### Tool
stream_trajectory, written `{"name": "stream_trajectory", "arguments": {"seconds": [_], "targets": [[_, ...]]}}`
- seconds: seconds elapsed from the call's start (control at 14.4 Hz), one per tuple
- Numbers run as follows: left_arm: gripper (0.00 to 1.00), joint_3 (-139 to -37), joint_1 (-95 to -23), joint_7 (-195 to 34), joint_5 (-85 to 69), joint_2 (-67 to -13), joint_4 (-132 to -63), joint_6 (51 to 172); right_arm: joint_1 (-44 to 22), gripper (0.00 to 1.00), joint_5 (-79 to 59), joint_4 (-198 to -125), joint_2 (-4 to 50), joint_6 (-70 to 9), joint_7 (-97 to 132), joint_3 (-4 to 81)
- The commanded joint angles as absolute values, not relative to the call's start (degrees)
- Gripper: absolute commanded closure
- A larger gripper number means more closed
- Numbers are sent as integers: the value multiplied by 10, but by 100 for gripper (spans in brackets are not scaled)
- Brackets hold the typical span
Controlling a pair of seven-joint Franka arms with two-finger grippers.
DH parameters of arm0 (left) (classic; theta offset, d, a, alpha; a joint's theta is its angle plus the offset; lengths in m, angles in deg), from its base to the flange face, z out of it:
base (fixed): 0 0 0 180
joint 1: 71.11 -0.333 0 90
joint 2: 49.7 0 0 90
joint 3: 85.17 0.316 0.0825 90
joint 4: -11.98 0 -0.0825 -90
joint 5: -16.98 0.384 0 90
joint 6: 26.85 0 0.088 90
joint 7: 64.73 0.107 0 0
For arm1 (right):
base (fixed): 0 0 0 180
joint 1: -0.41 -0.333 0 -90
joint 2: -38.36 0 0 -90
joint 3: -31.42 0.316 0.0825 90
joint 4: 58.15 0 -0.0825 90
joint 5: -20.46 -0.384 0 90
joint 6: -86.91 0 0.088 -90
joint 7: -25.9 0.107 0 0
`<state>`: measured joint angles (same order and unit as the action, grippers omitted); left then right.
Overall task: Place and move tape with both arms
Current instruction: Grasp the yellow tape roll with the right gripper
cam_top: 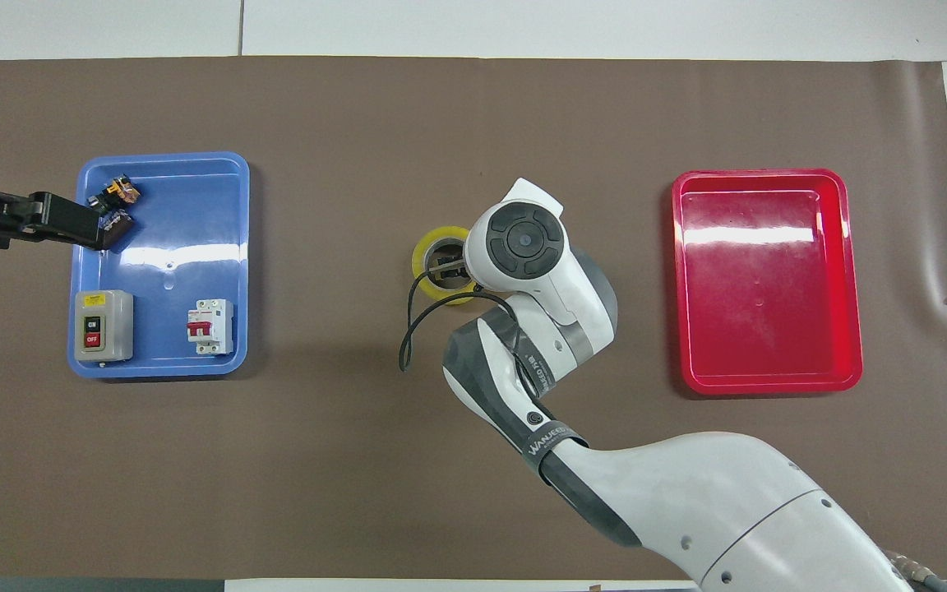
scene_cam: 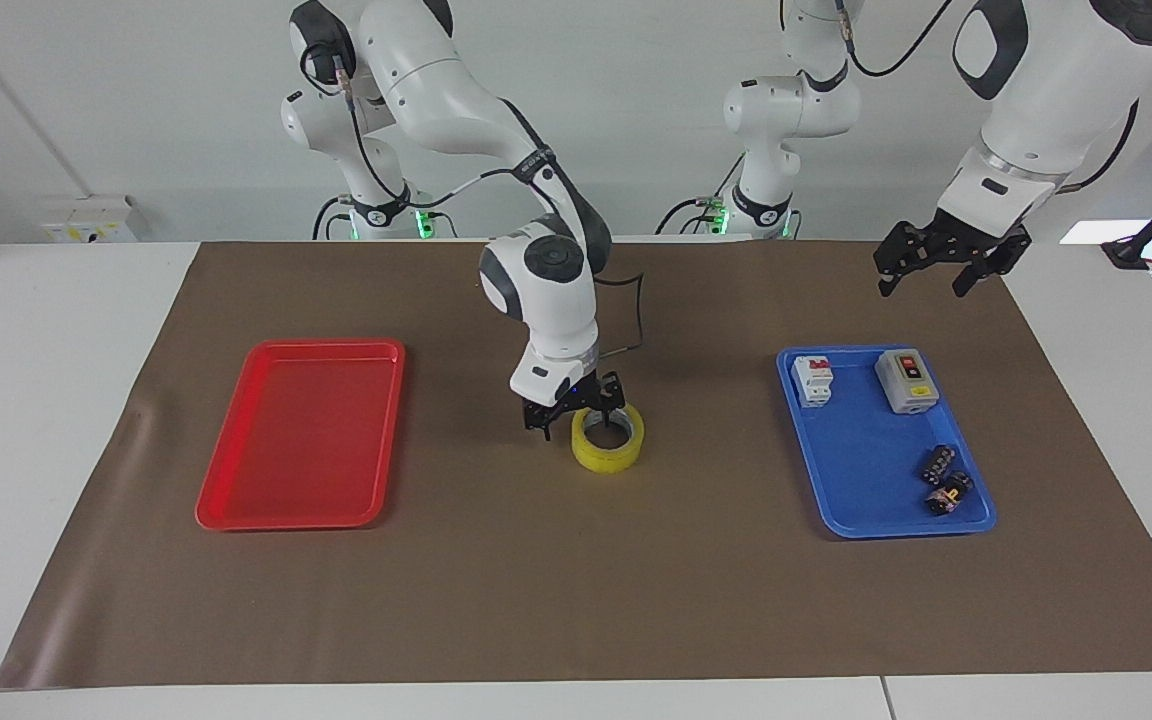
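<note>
Tape [scene_cam: 608,437] sits flat on the brown mat [scene_cam: 576,600] mid-tabletop, roughly halfway btwn the two trays, ring upright on its side face w/ the pale core showing. Going across my facing cam from its left edge: red tray [scene_cam: 301,447] toward the right arm's end, nothing in it that I can see. Next, right pincer [scene_cam: 573,412] is down at the tape, jaws spread wide, one finger over the core hole and the other just outside the ring on the red-tray side, so it straddles the ring wall; no squeeze on it, and I can't tell if a fingertip touches the roll. On the overhead cam the right arm's wrist covers most of that, only part of the yellow ring [cam_top: 432,267] peeks out. Then blue tray [scene_cam: 881,440] toward the left arm's end, holding a white breaker w/ red toggle [scene_cam: 813,380] and a grey switch box [scene_cam: 906,380] at the edge nearer the robots, plus two small dark parts [scene_cam: 944,480] at the corner farther from them. Left pincer [scene_cam: 944,262] hangs up in the air over the blue tray, jaws wide, holding nothing; that arm is waiting.
</note>
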<state>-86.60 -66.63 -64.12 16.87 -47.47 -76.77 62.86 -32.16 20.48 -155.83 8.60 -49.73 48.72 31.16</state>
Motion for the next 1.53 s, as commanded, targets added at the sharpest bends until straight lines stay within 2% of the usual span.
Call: {"name": "stream_trajectory", "arguments": {"seconds": [0.0, 0.14, 0.21, 0.35, 0.62, 0.69, 0.76, 0.83, 1.11, 1.46], "targets": [[0, -864, -672, -624, 151, -466, -751, 609, -318, 0, 208, -1566, 76, -529, 495, 315], [0, -864, -675, -625, 151, -476, -770, 609, -320, 1, 208, -1563, 74, -523, 495, 315], [0, -864, -676, -626, 151, -481, -781, 612, -318, 9, 208, -1561, 74, -520, 493, 316], [0, -864, -683, -625, 145, -483, -782, 621, -319, 33, 209, -1561, 74, -513, 492, 315], [0, -864, -694, -624, 139, -498, -803, 630, -322, 41, 209, -1574, 76, -520, 494, 315], [0, -864, -695, -616, 136, -506, -813, 634, -323, 59, 208, -1574, 76, -518, 494, 315], [0, -863, -695, -603, 136, -510, -817, 633, -322, 96, 209, -1572, 76, -515, 494, 315], [0, -862, -695, -600, 137, -513, -819, 631, -322, 100, 208, -1568, 76, -510, 495, 315], [0, -864, -691, -598, 140, -524, -824, 628, -318, 100, 206, -1545, 78, -476, 495, 315], [0, -867, -687, -599, 162, -515, -800, 624, -268, 100, 208, -1431, 90, -287, 481, 312]]}}
